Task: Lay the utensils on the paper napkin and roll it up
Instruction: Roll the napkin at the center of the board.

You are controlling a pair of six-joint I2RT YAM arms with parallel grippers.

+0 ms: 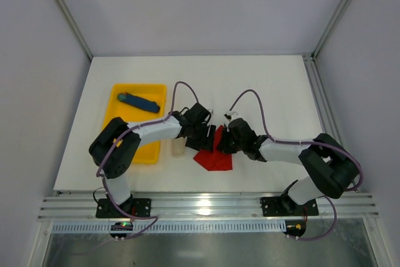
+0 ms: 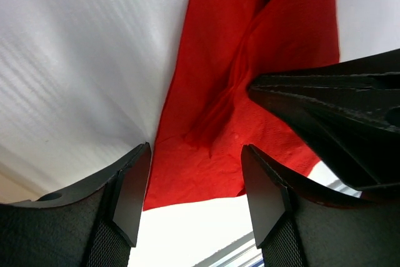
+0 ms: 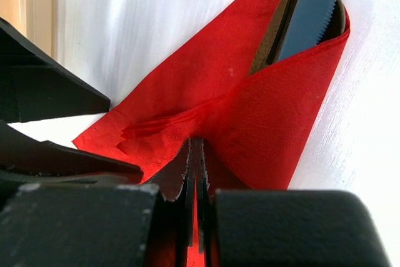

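The red paper napkin [image 1: 214,156] lies on the white table between the two arms, one side folded over the utensils. In the right wrist view a brown wooden piece [image 3: 270,37] and a grey-looking serrated knife blade [image 3: 310,8] stick out of the fold's far end. My right gripper [image 3: 197,143] is shut, its tips pinching the folded flap of the napkin [image 3: 275,110]. My left gripper [image 2: 197,152] stands open over the napkin, red paper between its fingers [image 2: 132,186]. From above, the left gripper [image 1: 205,134] and right gripper [image 1: 226,142] nearly meet over the napkin.
A yellow tray [image 1: 119,101] at the left holds a blue stick-shaped object [image 1: 139,101]. A small pale beige object [image 1: 178,148] lies between tray and napkin. The right gripper's black body [image 2: 337,123] crowds the left wrist view. The table's front rail [image 1: 206,204] runs close in front of the napkin.
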